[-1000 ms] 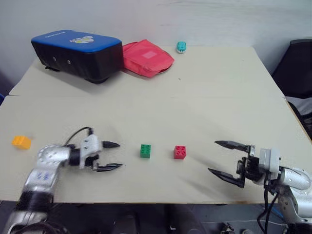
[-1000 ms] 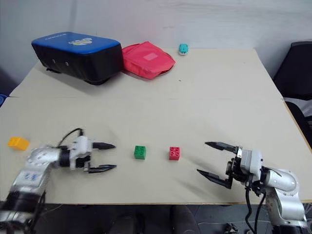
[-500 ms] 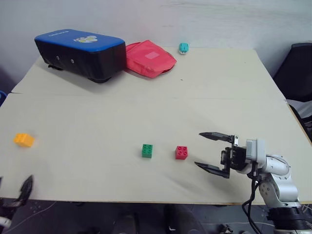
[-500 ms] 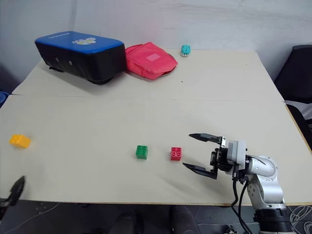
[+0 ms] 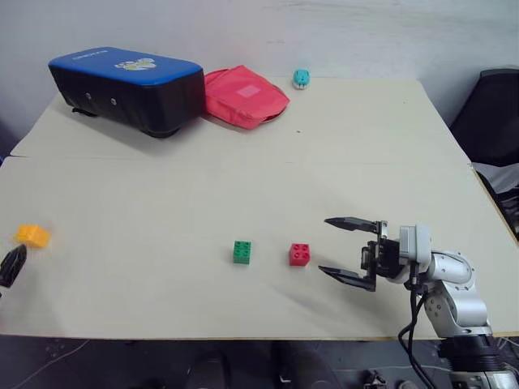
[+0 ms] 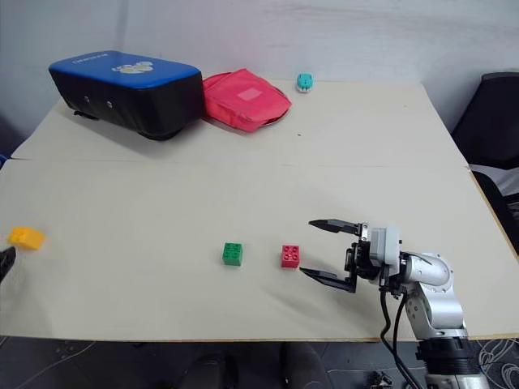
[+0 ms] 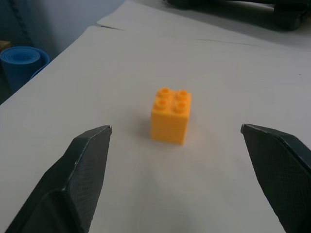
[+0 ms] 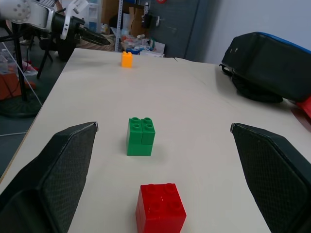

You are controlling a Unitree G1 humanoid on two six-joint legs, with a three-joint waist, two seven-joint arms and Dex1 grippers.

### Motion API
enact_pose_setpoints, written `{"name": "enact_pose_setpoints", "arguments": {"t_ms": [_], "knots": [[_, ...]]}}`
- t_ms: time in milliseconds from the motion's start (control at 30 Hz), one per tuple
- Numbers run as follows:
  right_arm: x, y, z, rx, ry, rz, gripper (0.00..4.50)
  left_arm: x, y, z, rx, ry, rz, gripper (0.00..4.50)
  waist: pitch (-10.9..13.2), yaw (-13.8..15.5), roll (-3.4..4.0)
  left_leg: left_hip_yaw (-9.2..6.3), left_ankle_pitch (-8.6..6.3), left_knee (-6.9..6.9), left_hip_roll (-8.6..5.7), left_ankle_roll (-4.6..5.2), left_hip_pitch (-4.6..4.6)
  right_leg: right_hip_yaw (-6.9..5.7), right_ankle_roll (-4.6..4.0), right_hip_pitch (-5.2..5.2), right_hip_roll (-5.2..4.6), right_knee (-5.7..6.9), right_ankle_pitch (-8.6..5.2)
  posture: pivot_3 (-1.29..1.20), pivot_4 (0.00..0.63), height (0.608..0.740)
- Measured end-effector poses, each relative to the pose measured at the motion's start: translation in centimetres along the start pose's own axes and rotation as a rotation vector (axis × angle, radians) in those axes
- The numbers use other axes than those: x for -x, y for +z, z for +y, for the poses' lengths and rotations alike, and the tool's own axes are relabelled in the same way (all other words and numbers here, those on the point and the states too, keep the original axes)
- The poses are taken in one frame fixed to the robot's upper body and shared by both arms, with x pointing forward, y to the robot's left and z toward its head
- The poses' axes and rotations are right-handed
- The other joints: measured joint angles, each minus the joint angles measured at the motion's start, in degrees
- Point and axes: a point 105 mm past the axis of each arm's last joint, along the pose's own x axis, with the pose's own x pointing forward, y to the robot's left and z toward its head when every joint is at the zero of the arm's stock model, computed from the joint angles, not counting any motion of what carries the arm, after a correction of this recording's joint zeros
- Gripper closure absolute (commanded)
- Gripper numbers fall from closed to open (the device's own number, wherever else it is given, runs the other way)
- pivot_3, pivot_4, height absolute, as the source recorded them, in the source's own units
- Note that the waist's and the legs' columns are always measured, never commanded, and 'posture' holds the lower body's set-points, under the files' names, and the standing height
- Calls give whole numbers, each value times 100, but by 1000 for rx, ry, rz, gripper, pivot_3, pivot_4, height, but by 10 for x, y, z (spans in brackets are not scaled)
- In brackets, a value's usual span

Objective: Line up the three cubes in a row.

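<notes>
since a second ago the left gripper (image 7: 175,145) has swung from beside the green cube (image 5: 242,251) out to the table's (image 5: 340,162) left edge, and now frames the orange cube (image 7: 170,115), wide open and empty. the right gripper (image 5: 350,250), wide open and empty, has edged up to the red cube (image 5: 299,254). the step looks like fetching orange: close on it, then set it left of green.

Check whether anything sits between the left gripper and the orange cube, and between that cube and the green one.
Nothing visible does. The left gripper is open with the orange cube straight ahead between its fingers, bare table between them. From that cube to the green cube, next to the red cube, the tabletop is bare too.
</notes>
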Motion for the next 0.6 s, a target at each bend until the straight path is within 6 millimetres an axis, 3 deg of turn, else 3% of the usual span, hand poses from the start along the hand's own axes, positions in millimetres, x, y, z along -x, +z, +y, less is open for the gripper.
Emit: {"name": "enact_pose_setpoints", "arguments": {"t_ms": [167,433,600], "knots": [[3,-2,1,-7,-15,9,0,-34,0,-1,-19,-37,18,26,1,-52,2,1,3,-1,3,-7,0,-38,0,-3,-15,8,0,0,150,740],[8,-6,4,-26,-64,26,0,-66,-7,6,-45,-2,103,26,1,-45,1,0,9,-1,1,-14,-1,-87,-3,-12,-37,21,-1,0,150,740],[10,-5,3,-21,-75,34,0,-68,-15,1,-44,-50,141,1449,1,-43,2,3,9,-1,-1,-13,-1,-108,-5,-16,-48,27,-3,0,150,740]]}}
